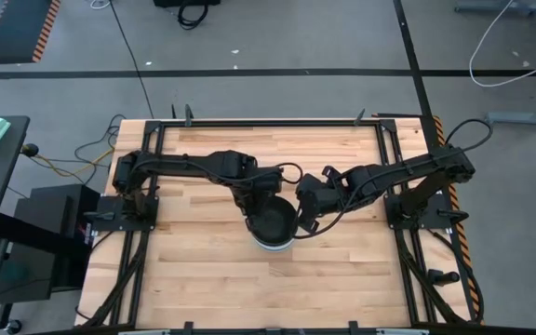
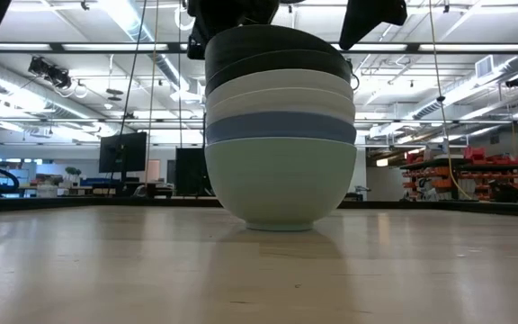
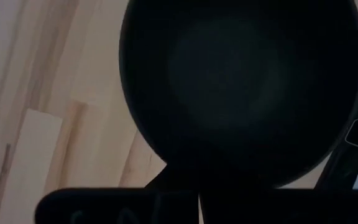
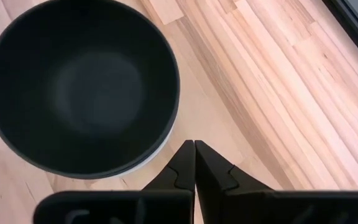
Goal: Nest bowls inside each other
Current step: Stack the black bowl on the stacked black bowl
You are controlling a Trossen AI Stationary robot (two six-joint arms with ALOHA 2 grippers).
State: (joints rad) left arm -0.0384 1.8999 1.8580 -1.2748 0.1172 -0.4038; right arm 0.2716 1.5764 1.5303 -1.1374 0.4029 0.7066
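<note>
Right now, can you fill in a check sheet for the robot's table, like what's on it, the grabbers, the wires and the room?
Surface: wooden table, bare planks around one stack.
Job's things: stack of bowls standing upright near the table's middle; pale mint green bowl at the bottom, then blue, white layers, black bowl on top.
Clutter: nothing seen on the table.
Grippers: left gripper shut, at the stack's far rim; right gripper shut, empty, beside the stack.
Cables: black cables along both arms; loose leads on the floor.
Surroundings: grey floor, dark cabinet on the left, monitors and shelves behind.
</note>
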